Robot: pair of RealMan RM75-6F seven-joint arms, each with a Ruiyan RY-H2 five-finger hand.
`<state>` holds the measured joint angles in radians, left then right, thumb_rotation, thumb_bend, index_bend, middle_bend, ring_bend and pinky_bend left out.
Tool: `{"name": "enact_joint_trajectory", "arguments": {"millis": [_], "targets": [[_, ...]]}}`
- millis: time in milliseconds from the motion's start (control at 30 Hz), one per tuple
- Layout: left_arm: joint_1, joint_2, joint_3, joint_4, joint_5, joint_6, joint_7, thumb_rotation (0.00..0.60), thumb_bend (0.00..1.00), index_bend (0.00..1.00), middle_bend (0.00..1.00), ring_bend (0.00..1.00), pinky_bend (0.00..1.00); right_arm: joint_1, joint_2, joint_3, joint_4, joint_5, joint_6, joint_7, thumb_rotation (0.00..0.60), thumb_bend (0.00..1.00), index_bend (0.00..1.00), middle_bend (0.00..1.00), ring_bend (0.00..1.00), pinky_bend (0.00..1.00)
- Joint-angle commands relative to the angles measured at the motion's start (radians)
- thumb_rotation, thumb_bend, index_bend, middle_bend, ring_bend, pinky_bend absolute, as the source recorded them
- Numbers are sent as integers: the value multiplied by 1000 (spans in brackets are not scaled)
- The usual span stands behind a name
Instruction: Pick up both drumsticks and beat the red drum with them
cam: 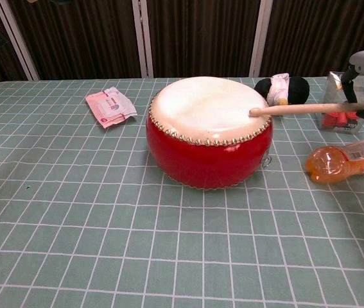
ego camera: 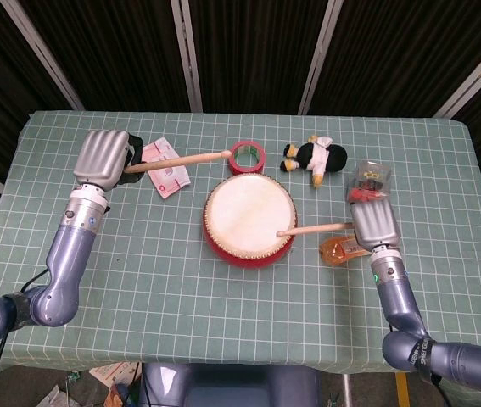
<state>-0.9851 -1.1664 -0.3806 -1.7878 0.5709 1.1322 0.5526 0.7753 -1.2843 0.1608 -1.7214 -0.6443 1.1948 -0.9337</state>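
Both your hands grip drumsticks: right hand (ego camera: pixel 374 223) fingers wrapped, stick (ego camera: pixel 315 228) tip on red drum (ego camera: pixel 249 220) (left hand (ego camera: pixel 103 157) raised, fingers hidden).

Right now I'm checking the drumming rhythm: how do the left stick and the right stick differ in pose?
The right stick is down, its tip at the near right edge of the drum skin; the left stick is off the drum, its tip beside the red tape roll. The right stick points left from the right hand; the left stick points right from the left hand. Both are plain wooden sticks, each gripped at its butt end.
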Motion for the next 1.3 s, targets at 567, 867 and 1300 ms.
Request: {"name": "enact_joint_trajectory", "arguments": {"millis": [567, 867, 1300], "targets": [[120, 64, 161, -296, 76, 108, 63, 600, 583, 795, 1000, 1000, 1000, -259, 251, -127, -250, -322, 111, 425, 600, 661, 1000, 1000, 1000, 953], [248, 31, 331, -388, 236, 167, 48, 600, 584, 795, 1000, 1000, 1000, -351, 269, -227, -238, -439, 79, 520, 600, 661, 1000, 1000, 1000, 953], [356, -109, 465, -278, 349, 174, 63, 600, 584, 795, 1000, 1000, 1000, -399, 187, -266, -216, -456, 55, 450, 600, 660, 1000, 1000, 1000, 953]]}}
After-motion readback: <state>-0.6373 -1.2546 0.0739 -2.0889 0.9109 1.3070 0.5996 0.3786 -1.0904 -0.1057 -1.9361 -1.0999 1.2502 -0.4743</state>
